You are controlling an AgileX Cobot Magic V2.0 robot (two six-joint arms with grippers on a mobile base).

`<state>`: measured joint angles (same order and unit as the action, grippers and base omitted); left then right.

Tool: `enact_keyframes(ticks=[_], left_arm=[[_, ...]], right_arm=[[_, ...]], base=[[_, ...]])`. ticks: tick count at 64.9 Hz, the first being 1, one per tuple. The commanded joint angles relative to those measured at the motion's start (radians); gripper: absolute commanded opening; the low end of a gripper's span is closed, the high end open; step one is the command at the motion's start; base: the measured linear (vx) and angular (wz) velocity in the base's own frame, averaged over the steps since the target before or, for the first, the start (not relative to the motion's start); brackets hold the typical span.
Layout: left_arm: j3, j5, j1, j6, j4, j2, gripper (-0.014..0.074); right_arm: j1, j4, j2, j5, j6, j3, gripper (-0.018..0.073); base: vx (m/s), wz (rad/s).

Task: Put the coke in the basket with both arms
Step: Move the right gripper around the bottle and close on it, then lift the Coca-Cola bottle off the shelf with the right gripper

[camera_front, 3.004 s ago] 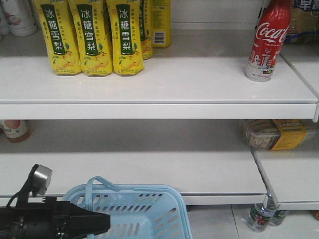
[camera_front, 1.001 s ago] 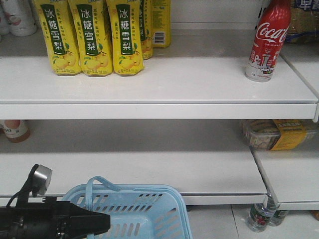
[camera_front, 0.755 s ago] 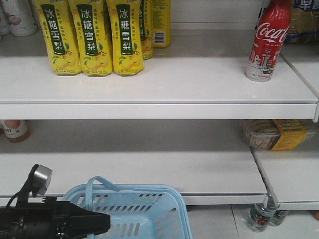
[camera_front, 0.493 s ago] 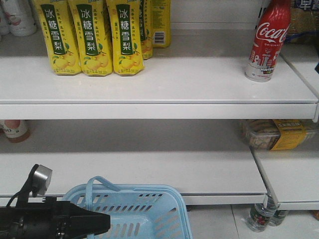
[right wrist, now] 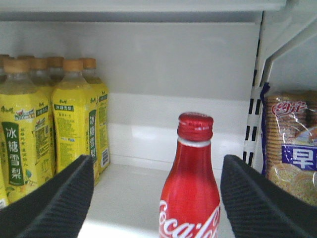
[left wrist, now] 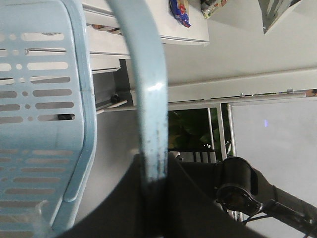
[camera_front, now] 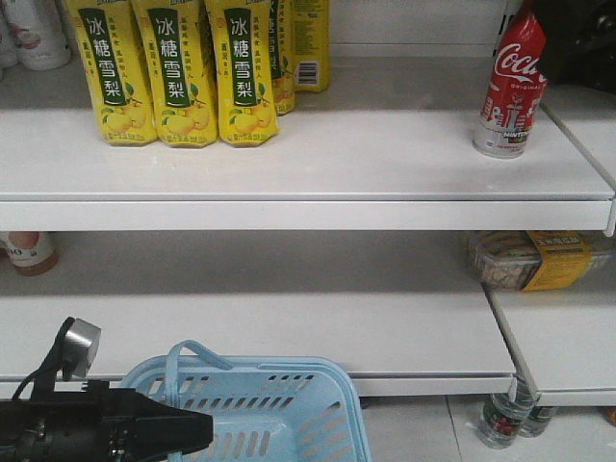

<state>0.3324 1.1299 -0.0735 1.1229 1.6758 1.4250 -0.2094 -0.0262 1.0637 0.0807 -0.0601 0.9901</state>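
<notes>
The coke (camera_front: 510, 91), slim and red with white script and a silver base, stands upright at the right end of the upper shelf (camera_front: 337, 159). In the right wrist view the coke (right wrist: 190, 193) stands between the wide-apart fingers of my right gripper (right wrist: 157, 166), nearer the right finger (right wrist: 262, 198), touching neither. The gripper's dark bulk shows at the front view's top right (camera_front: 582, 43). The light blue basket (camera_front: 279, 409) hangs low in front. My left gripper (left wrist: 156, 186) is shut on its hoop handle (left wrist: 148, 99), beside the slotted wall (left wrist: 39, 124). The left arm (camera_front: 96, 433) lies at bottom left.
Yellow pear-drink bottles (camera_front: 173, 77) stand at the upper shelf's left, also in the right wrist view (right wrist: 49, 124). A biscuit packet (right wrist: 292, 144) and a shelf upright (right wrist: 255, 109) are right of the coke. A packaged food tray (camera_front: 534, 260) sits on the lower shelf. Small bottles (camera_front: 505, 419) stand on the floor.
My right gripper has come into the front view at the top right, beside the coke's neck. The coke, the basket and the left arm have not moved.
</notes>
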Motion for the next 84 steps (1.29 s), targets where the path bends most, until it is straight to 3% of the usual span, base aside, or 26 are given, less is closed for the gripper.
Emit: enact_keyframes(ticks=[1,22,71,78,84], left_arm=[[0.014,0.086,-0.004,0.012,0.108,-0.026,-0.0006],[0.014,0.086,-0.004,0.012,0.107,-0.026,-0.0006],[0.014,0.086,-0.004,0.012,0.108,-0.026,-0.0006],[0.014,0.086,-0.004,0.012,0.108,-0.026,-0.0006],[0.014,0.086,-0.004,0.012,0.108,-0.026,-0.0006]], right_arm=[[-0.002,0.008,0.012,0.081,-0.009,0.056,0.0515],[0.049,-0.039,0.091,0.086,-0.006,0.107,0.0515],[0.058,-0.033,0.277,0.060,-0.009,0.270,0.0512],[0.059,-0.032,0.286,0.061,-0.009,0.270,0.0457],[0.059,-0.029,0.288,0.061,-0.010,0.269,0.0336]], base=[[0.00,0.00],[0.00,0.00],[0.00,0.00],[0.00,0.00],[0.00,0.00]])
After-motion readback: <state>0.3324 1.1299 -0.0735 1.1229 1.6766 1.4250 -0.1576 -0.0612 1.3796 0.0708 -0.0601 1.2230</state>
